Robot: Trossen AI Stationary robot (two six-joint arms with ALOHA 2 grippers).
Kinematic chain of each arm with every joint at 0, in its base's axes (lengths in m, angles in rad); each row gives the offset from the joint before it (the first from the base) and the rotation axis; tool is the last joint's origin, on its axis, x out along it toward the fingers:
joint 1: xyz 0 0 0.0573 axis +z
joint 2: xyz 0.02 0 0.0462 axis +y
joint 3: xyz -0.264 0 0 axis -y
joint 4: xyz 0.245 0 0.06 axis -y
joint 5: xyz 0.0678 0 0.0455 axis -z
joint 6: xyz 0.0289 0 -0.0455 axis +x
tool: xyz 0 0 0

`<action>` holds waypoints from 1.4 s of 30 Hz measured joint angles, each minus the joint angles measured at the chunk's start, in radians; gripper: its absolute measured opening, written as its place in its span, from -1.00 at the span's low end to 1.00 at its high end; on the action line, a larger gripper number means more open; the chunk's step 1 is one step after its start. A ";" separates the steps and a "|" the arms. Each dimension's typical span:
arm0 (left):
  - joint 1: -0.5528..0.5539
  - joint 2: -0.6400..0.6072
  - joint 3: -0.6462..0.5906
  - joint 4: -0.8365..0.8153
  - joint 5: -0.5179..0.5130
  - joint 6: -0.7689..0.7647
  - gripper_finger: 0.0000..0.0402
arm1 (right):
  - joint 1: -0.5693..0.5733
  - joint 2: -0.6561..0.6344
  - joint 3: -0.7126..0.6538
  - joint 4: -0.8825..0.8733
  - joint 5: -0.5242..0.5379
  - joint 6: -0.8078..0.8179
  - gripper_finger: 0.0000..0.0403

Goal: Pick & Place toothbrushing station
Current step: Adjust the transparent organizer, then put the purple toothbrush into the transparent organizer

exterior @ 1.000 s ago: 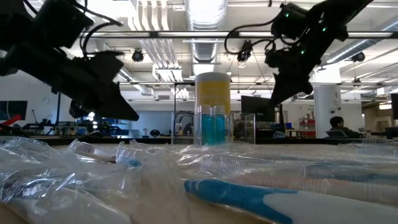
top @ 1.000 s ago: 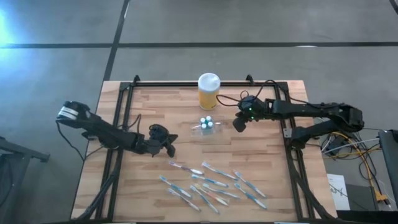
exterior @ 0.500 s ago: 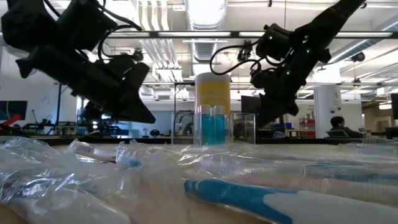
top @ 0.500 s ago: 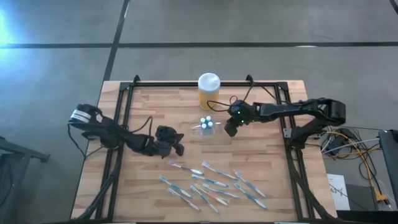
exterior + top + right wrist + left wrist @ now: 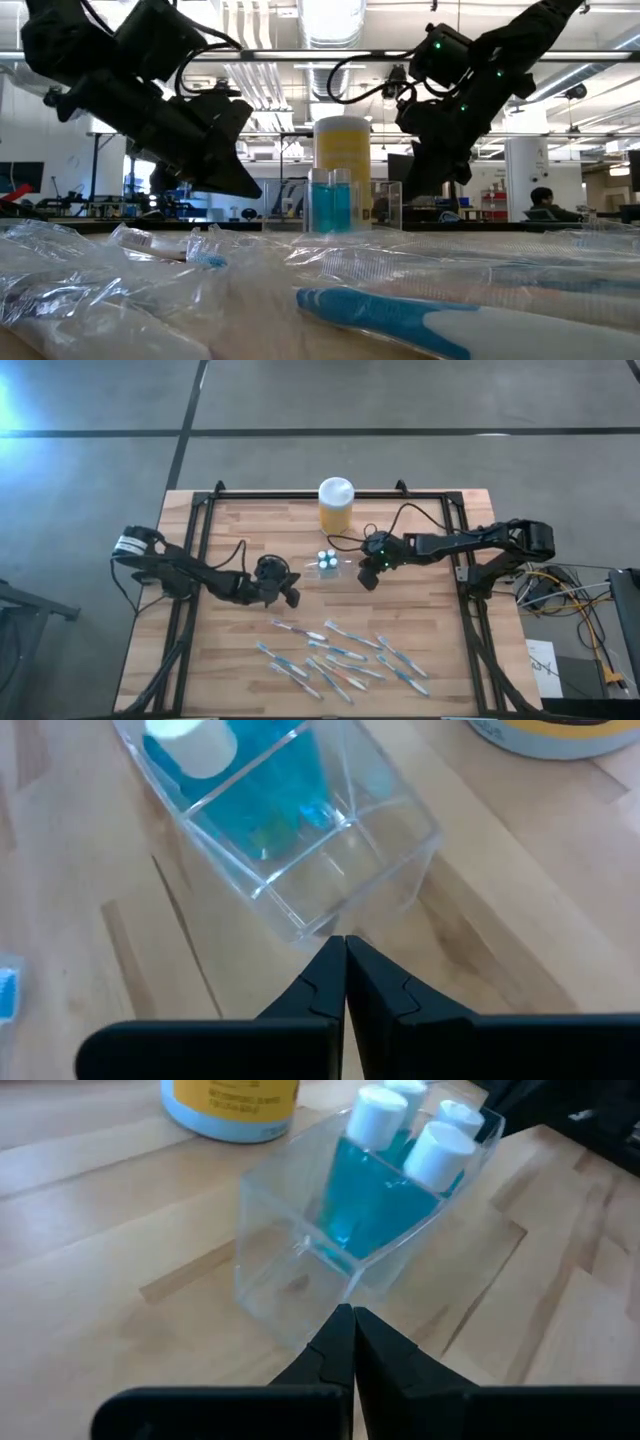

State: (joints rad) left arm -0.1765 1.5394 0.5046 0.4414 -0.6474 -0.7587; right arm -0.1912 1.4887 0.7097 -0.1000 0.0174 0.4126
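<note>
The clear plastic holder [image 5: 338,566] stands on its base at the table's middle, with blue white-capped tubes [image 5: 327,558] in its middle. It also shows in the left wrist view [image 5: 290,1250], the right wrist view [image 5: 340,840] and the low view [image 5: 385,205]. My left gripper [image 5: 293,599] is shut, just left and near of the holder, pointing at its corner [image 5: 345,1292]. My right gripper [image 5: 365,582] is shut, just right and near of the holder. Wrapped toothbrushes [image 5: 340,655] lie scattered on the near part of the table. My left gripper's shut fingertips [image 5: 340,1325] point at the lower corner of the holder's left end, slanting down from the table's left; I cannot tell whether they touch it. My right gripper's shut fingertips [image 5: 335,960] stand at the lower corner [image 5: 318,932] of the holder's right end, slanting down from the table's right, and seem to touch it. The holder stands upright on the table.
A taller yellow jar with a white lid [image 5: 336,505] stands just beyond the holder near the far edge. A black frame rail [image 5: 200,570] runs along the table's left and right sides. Bare wood lies between the holder and the toothbrushes.
My right gripper has come from the right toward the holder and down. My left gripper has gone right toward the holder. Both stay shut. In the last half second the holder with its tubes has shifted a little toward the table's left.
</note>
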 joint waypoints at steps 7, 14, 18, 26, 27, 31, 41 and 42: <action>0.021 0.000 0.015 -0.003 0.022 0.026 -0.98 | 0.017 0.000 0.000 0.008 0.000 0.000 -0.96; 0.046 0.000 0.015 -0.016 0.029 0.038 -0.97 | 0.031 0.000 0.000 0.011 0.001 0.003 -0.96; 0.047 0.000 0.015 -0.016 0.038 0.051 -0.97 | 0.032 0.000 0.000 0.010 0.001 0.003 -0.96; 0.022 -0.035 0.014 -0.016 0.275 0.239 -0.93 | 0.061 -0.060 -0.001 -0.110 0.000 -0.052 -0.96; 0.016 -0.048 0.014 -0.017 0.307 0.261 -0.92 | 0.072 -0.080 -0.001 -0.119 0.000 -0.057 -0.96; -0.022 -0.114 0.014 -0.031 0.439 0.376 -0.91 | 0.157 -0.181 -0.015 -0.093 0.000 -0.123 -0.96; -0.131 -0.293 0.068 -0.475 0.606 0.400 -0.93 | 0.365 -0.410 -0.225 0.508 0.008 -0.253 -0.96; -0.141 -0.293 0.095 -0.558 0.598 0.400 -0.90 | 0.364 -0.419 -0.238 0.530 0.009 -0.243 -0.96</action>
State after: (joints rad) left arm -0.3179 1.2461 0.6001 -0.1166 -0.0494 -0.3584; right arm 0.1733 1.0693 0.4714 0.4304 0.0266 0.1696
